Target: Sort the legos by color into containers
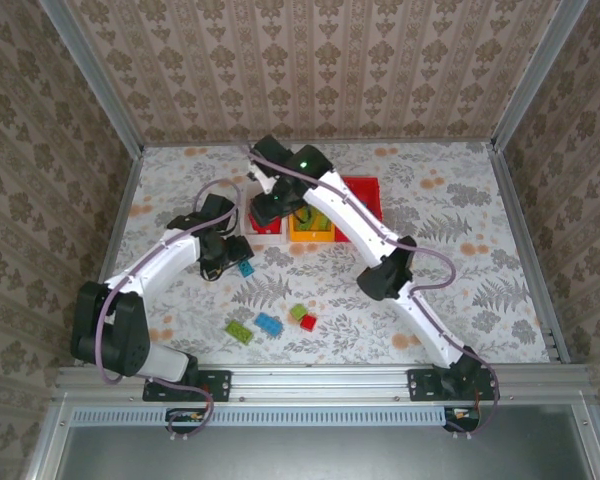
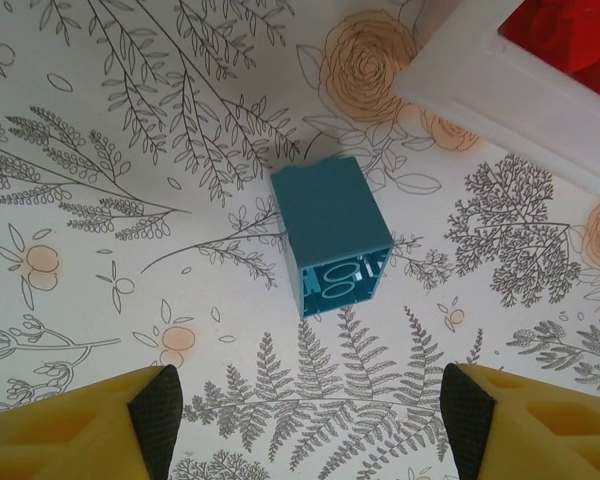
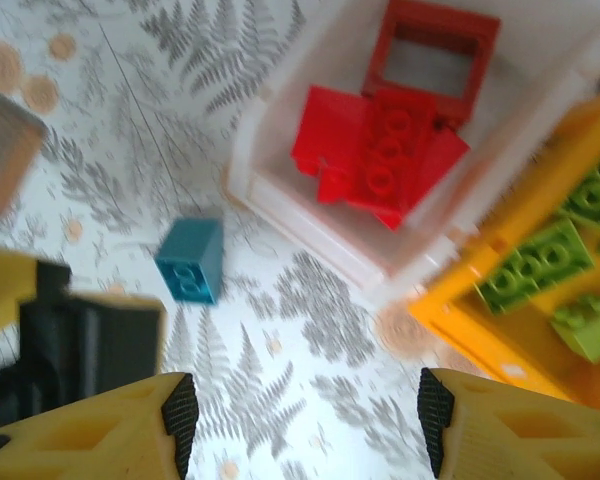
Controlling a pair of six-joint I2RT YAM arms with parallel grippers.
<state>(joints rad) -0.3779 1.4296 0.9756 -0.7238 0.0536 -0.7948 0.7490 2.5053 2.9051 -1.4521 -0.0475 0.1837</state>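
the left tool (image 2: 310, 410), open wide, hangs over one small blue-green plastic brick (image 2: 332, 235) on its side on the flowery counter (image 2: 100, 120). the right tool (image 3: 305, 420), wide too, sees red bricks (image 3: 385, 150) in the white plastic bin (image 3: 320, 245) and at least three lime green bricks (image 3: 535, 265) in the yellow-orange bin (image 3: 460, 310). from above: four more loose bricks (image 1: 269, 323).

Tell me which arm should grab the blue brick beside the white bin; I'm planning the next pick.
Left, likely. The left claw is open with the blue brick centred just ahead of it. The right claw, also open, points nearer the white bin, the brick off to one side.
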